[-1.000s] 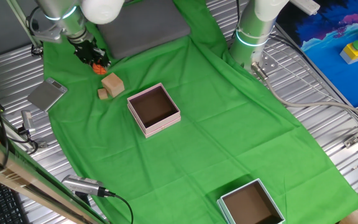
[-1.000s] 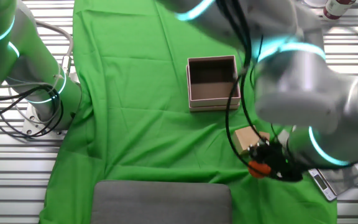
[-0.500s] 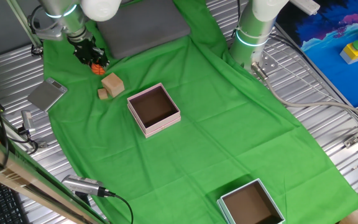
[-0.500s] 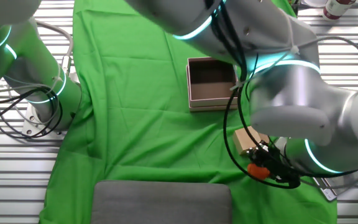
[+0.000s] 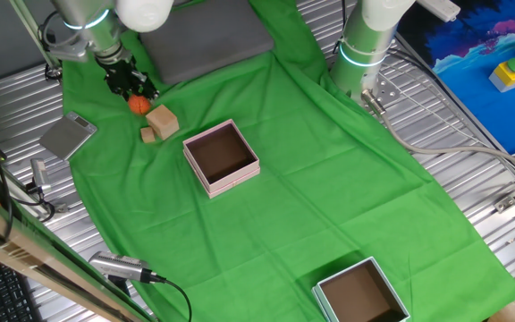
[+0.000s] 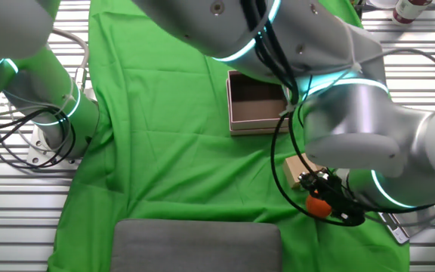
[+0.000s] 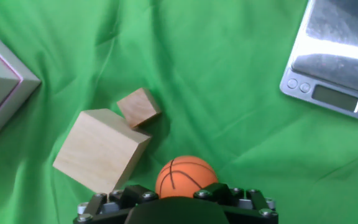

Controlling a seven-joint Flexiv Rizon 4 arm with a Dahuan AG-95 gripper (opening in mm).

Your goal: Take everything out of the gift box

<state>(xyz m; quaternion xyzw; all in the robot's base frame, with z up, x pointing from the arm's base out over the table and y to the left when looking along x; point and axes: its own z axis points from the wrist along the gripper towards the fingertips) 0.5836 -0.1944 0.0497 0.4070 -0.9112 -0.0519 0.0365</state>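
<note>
Outside the pink gift box (image 5: pixel 222 157), the orange ball (image 7: pixel 186 177) lies on the green cloth (image 5: pixel 329 188) that drapes the table, directly below the robot's fingers (image 5: pixel 130 86). From the hand view only the dark base of the fingers shows along the bottom edge, with the ball just ahead of it; whether the fingers stand apart or together cannot be told from any view, nor whether they touch the ball.

Just beyond the fingers and a little to one side, the tan wooden cube (image 7: pixel 102 149) rests on the cloth, tilted, with a smaller brown block (image 7: pixel 139 107) touching its far corner. In one fixed view the ball (image 5: pixel 139 104) sits just beside the cube (image 5: pixel 162 120), between it and the fingers, and the small block (image 5: pixel 148 135) sits against the cube at its lower left.

Farther from the fingers, past the cube, the gift box stands upright and open, its dark brown inside bare. In the other fixed view the box (image 6: pixel 257 101) is partly behind the grey arm (image 6: pixel 361 128), with the cube (image 6: pixel 297 168) and ball (image 6: pixel 319 205) nearer the camera.

A silver scale (image 7: pixel 334 59) lies across the cloth's edge to the fingers' other side. Well away from the fingers, a larger grey-walled box (image 5: pixel 362 294) sits at the cloth's far end, and a grey pad (image 5: pixel 208 40) lies close behind them.
</note>
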